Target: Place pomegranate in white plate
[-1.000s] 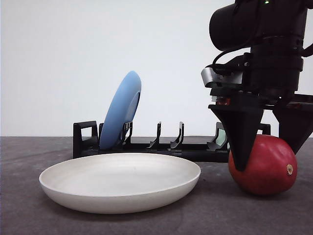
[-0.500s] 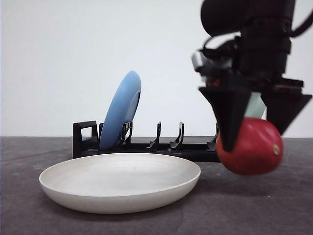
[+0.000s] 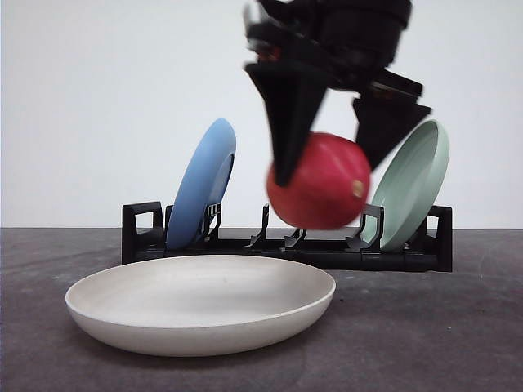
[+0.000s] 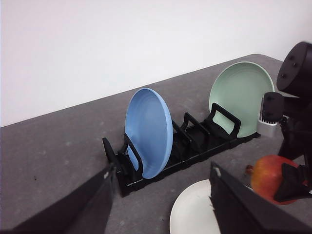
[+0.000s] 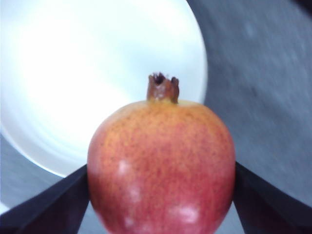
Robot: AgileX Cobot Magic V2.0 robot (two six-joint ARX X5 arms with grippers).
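My right gripper (image 3: 325,174) is shut on the red pomegranate (image 3: 319,184) and holds it in the air, above the right rim of the white plate (image 3: 196,294). In the right wrist view the pomegranate (image 5: 163,165) sits between the two dark fingers (image 5: 44,204), its brown crown pointing away, with the white plate (image 5: 97,73) beneath and beyond it. The left wrist view shows my left gripper (image 4: 162,169) open with nothing in it, back from the scene, and the pomegranate (image 4: 270,175) beside the plate's edge (image 4: 195,214).
A black dish rack (image 3: 245,245) stands behind the white plate. A blue plate (image 3: 203,184) leans in its left slot and a pale green plate (image 3: 413,184) in its right slot. Dark grey table surface (image 3: 441,327) lies to the right of the white plate.
The right gripper has lifted the pomegranate off the table at the right and carried it up and to the left, over the white plate's right rim. The green plate is now uncovered.
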